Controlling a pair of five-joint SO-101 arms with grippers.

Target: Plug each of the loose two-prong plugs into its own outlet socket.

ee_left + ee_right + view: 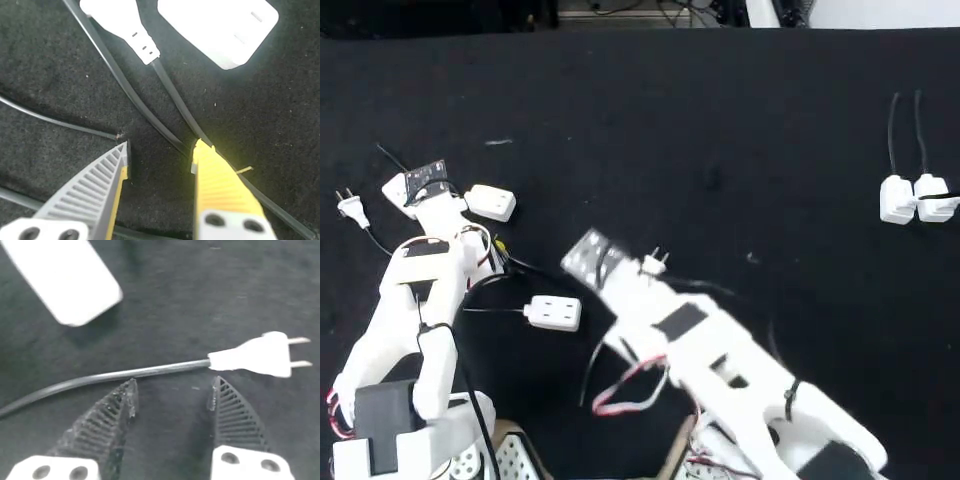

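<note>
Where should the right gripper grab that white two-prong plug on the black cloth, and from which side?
Grip the white two-prong plug by its flat moulded body, behind the prongs, coming down from above with the open right gripper. It lies flat, prongs pointing away from its grey cable.

Two white arms: left arm (405,300), reaching from near-left away from its base, elbow bent, left gripper (160,152) angled downward with fingers parted and empty; right arm (720,360), stretched diagonally from near-right toward centre, right gripper (174,387) likewise spread, holding nothing.
</note>
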